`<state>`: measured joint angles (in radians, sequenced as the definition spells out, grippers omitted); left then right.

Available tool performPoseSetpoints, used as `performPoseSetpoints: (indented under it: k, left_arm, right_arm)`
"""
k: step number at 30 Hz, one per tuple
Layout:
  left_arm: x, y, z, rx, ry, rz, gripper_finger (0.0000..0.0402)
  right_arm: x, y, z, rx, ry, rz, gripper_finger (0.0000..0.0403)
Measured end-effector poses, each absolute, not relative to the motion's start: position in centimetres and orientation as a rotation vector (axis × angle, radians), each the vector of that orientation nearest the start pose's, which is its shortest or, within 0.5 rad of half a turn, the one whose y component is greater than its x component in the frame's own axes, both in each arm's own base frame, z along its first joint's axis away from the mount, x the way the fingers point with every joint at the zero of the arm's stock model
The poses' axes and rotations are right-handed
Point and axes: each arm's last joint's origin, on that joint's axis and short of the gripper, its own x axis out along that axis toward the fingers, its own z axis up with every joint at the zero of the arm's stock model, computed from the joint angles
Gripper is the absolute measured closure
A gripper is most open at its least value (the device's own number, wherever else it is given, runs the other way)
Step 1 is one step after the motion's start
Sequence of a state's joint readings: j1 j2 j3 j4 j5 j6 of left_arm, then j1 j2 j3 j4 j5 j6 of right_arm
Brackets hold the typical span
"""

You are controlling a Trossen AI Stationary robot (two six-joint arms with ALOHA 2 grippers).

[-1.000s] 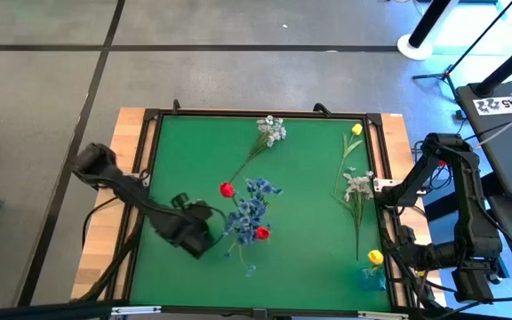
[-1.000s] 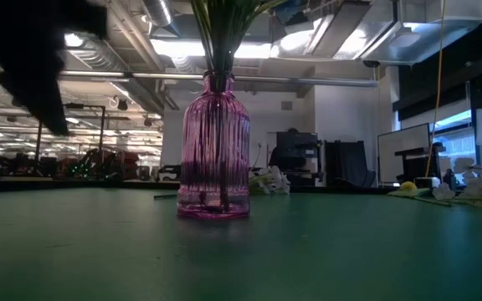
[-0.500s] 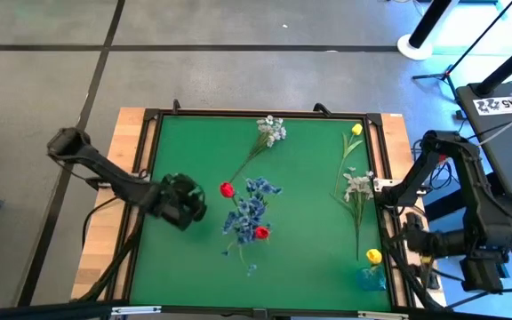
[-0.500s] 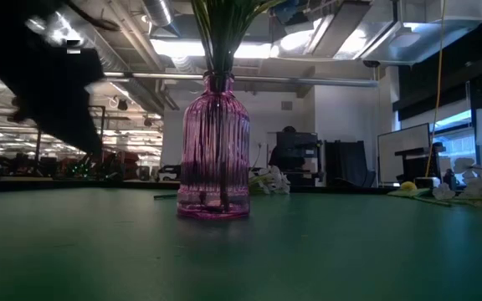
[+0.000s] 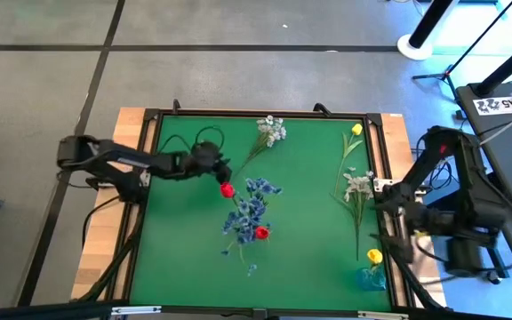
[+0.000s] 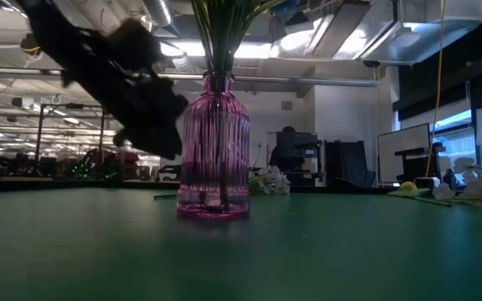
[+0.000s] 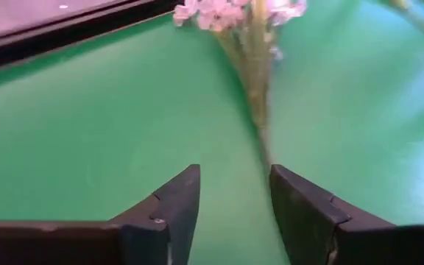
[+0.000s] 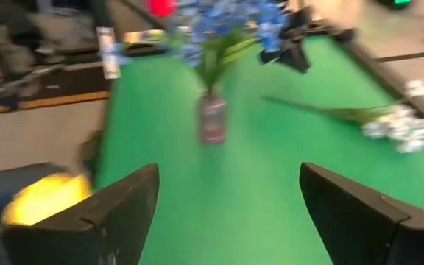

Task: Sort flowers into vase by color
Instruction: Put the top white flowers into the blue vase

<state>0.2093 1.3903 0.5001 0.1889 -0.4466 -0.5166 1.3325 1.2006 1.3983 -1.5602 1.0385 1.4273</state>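
1. The vase (image 6: 214,146), pink ribbed glass, shows clearly only in the low view; from above, its blue blossoms (image 5: 249,212) and two red tulip buds (image 5: 261,233) hide it, and in the low view the stems are cut off at the picture's top.
2. The left arm in the low view is a dark blur beside the vase, so its tool cannot be made out there.
3. The left tool (image 7: 234,202) hangs over the green table (image 5: 309,258) with its fingers (image 7: 175,199) apart and nothing between them.
4. The whitish spray (image 5: 271,130) lies flat on the table, its long stem running diagonally from the blossoms near the far edge down toward the vase.
5. In the left wrist view this stem (image 7: 260,110) leads straight toward the gap between the fingers, its lower end just ahead of the tips; touching or not, I cannot tell.
6. The right tool (image 8: 227,199) stands wide and empty near the table's right edge.
7. A yellow tulip (image 5: 356,130) and another whitish spray (image 5: 358,185) lie along the right side, stems running roughly lengthwise along that edge; a second yellow bud stands in a blue glass vase at the near right corner.
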Motion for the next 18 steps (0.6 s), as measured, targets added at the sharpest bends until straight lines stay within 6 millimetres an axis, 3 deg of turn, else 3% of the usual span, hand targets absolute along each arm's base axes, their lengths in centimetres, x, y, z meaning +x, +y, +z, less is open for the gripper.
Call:
performPoseSetpoints:
  k: [7,13,18]
  left_arm:
    - [26.8,8.8,12.0,-0.364,0.619,0.777,0.0200]
    - [27.8,9.2,9.8,-0.374,0.586,0.757,0.0198]
    - [28.3,8.2,8.4,-0.317,0.619,0.761,0.0207]
  right_arm:
    - [10.3,15.0,37.7,0.004,0.531,-0.256,0.0075]
    - [12.0,14.2,37.9,-0.074,0.536,-0.287,0.0075]
    - [13.0,13.6,38.1,-0.098,0.530,-0.328,0.0075]
